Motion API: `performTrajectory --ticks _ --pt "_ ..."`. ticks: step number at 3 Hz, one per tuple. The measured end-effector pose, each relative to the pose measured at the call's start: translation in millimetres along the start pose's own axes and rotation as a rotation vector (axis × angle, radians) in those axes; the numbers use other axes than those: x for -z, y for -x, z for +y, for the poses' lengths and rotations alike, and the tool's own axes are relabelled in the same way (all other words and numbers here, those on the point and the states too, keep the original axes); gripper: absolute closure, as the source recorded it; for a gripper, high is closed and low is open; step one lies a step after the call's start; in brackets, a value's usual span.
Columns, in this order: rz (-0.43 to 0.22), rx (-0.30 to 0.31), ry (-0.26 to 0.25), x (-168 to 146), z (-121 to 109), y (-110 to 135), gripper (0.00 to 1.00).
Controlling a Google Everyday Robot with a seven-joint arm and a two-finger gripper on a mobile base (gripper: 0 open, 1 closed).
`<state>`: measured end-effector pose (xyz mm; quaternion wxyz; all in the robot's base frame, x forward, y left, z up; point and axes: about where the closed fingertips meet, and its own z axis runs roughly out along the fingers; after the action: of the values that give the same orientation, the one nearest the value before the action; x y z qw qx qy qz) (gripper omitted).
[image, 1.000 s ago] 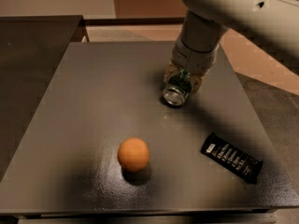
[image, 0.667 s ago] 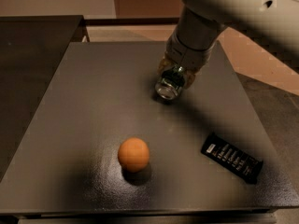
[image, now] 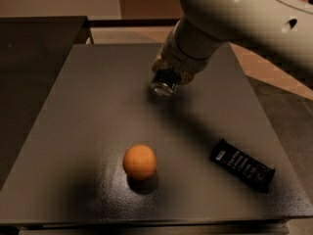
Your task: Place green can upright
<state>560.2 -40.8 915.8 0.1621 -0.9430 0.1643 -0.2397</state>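
Gripper [image: 169, 78] at the end of the pale robot arm [image: 234, 18] hangs over the far half of the dark grey worktop [image: 73, 131], a little right of the middle and nearer the far edge than the near one. Its jaws are closed around the green can [image: 164, 87], gripping the body from both sides so that only the lower part of the can shows. The can is tilted, not upright: one shiny silver end faces down and toward the near edge, with the dark body running up into the gripper behind it. That end is clear of the worktop. A soft shadow lies on the surface under and to the near right of it.

An orange ball [image: 140, 161] rests on the near half of the worktop, slightly left of the middle and well apart from the can. A flat black snack bar wrapper [image: 242, 164] with pale print lies near the near right corner, set at a slant to the near edge, apart from the ball. A second dark tabletop [image: 39, 48] adjoins the worktop's left edge at the far left corner.
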Motion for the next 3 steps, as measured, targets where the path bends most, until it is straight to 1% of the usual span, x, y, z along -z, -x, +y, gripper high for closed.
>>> performTrajectory --ticks 1,2,3 --pt "0.097 0.041 -0.097 6.1 -21.5 -6.7 1.0" --pt "0.097 0.041 -0.098 6.2 -21.5 -6.7 1.0" --pt "0.114 0.101 -0.124 5.3 -28.1 -12.2 1.0"
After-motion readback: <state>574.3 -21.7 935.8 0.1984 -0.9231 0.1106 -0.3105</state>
